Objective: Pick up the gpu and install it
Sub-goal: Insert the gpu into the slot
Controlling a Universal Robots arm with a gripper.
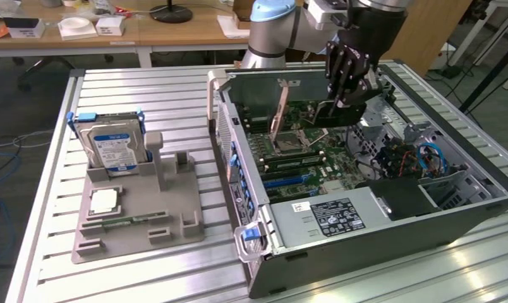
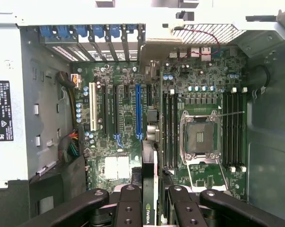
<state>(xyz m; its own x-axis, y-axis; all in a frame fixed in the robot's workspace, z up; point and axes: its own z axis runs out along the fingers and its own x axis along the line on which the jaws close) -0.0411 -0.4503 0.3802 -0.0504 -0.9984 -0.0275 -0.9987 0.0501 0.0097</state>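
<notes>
- One slatted metal worktop (image 1: 153,88) carries everything.
- Toward the exterior view's left sits one grey tray (image 1: 136,240).
- One hard drive (image 1: 110,148) with a blue-and-white label stands upright at the tray's far end, in a blue frame.
- One square silver chip (image 1: 105,201) lies flat on the tray, nearer than the drive.
- One narrow memory stick (image 1: 127,221) lies flat just in front of the chip.
- To the right of the tray lies one open computer case (image 1: 364,252), on its side, with one green motherboard (image 1: 321,158) facing up.
- One silver box with a label (image 1: 330,214) fills the near end of the case.
- One robot arm (image 1: 271,31) reaches in from the far side of the case.
- Its one tool (image 1: 349,101) hangs over the far part of the board, clenched on the gpu (image 1: 342,115).
- In the wrist view two black fingers (image 2: 128,205) pinch the gpu (image 2: 148,189) from either side; the card is held on edge.
- Below it, the board shows one white slot (image 2: 92,106), one long blue slot (image 2: 138,111) and one empty processor socket (image 2: 199,137).
- The gpu's edge runs between the blue slot and the socket, nearer the blue slot.
- I cannot tell whether the card touches the board.
- A bundle of blue cables (image 1: 427,158) sits in the case toward the exterior view's right.
</notes>
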